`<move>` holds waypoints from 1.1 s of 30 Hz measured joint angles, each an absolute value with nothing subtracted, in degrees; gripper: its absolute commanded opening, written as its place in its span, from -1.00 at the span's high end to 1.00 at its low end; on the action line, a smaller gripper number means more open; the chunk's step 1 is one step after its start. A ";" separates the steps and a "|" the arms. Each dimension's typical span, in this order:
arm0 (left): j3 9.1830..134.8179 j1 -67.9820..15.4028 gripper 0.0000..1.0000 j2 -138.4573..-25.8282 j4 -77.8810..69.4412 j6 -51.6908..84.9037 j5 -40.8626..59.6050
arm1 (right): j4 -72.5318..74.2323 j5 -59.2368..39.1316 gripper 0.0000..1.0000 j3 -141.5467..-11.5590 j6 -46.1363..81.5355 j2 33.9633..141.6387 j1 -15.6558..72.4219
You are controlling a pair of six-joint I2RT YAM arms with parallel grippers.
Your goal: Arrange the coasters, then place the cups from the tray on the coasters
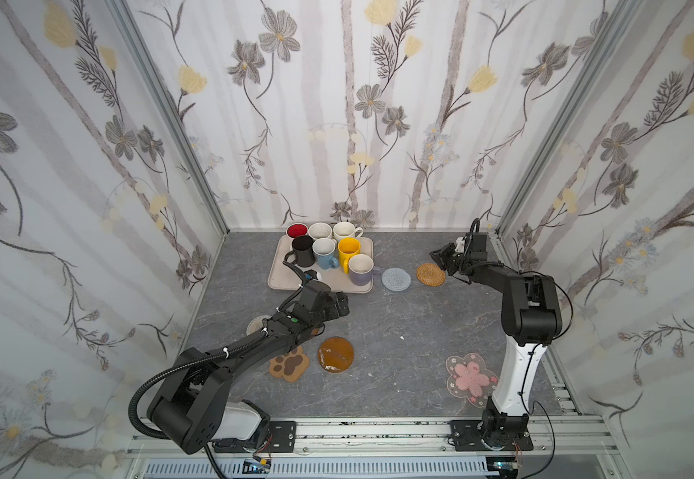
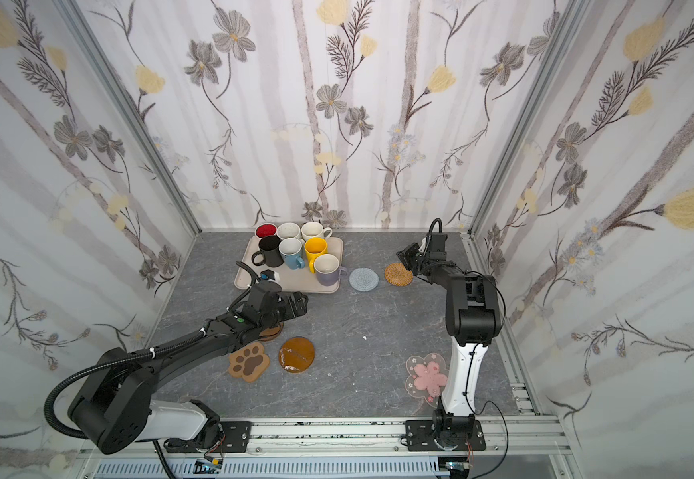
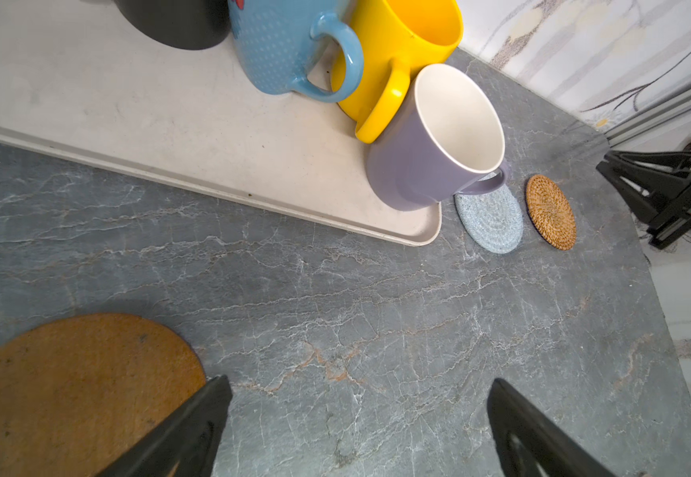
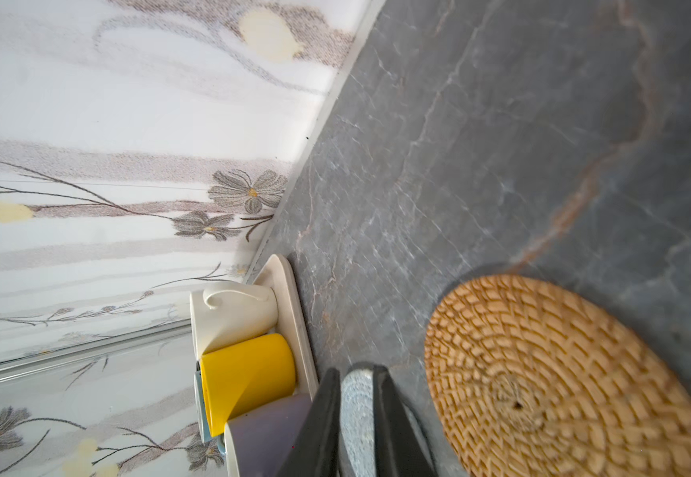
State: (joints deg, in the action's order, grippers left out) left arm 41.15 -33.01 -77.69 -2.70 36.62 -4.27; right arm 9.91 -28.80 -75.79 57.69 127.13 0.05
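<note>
Seven cups stand on the beige tray (image 1: 277, 278); the lavender one (image 1: 361, 269) is nearest its right end, behind it the yellow (image 1: 348, 251). Right of the tray lie the pale blue coaster (image 1: 396, 279) and the rattan coaster (image 1: 431, 274). My right gripper (image 1: 437, 254) hovers just behind the rattan coaster (image 4: 562, 384), shut and empty; the blue coaster (image 4: 356, 413) shows through its slit. My left gripper (image 3: 358, 382) is open over bare table, beside a brown disc (image 3: 67, 392). Near the front lie the paw-print (image 1: 290, 363), amber (image 1: 336, 355) and pink-flower (image 1: 470, 377) coasters.
A whitish spiral coaster (image 1: 257, 324) peeks out from under the left arm. Flowered walls close in the back and both sides. The right arm's white column (image 1: 517, 373) stands beside the pink-flower coaster. An aluminium rail (image 1: 378, 431) runs along the front edge.
</note>
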 measured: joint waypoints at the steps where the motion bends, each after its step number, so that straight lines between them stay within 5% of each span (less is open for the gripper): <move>1: 40.75 -32.99 -1.00 -77.08 -2.76 36.69 -4.27 | 9.91 -28.05 0.56 -74.37 58.06 126.34 0.12; 14: 37.21 -32.95 -1.00 -73.93 -2.74 37.82 -3.81 | 10.39 -24.73 0.42 -65.21 61.95 124.18 1.87; 33: 38.37 -32.88 -1.00 -77.32 -2.72 37.89 -3.42 | 16.95 -24.95 0.42 -72.75 69.97 132.84 2.31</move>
State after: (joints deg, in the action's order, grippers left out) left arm 38.37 -32.88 -77.32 -2.72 37.89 -3.42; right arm 16.95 -24.95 -72.75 69.97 132.84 2.31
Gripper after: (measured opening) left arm 0.998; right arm 0.288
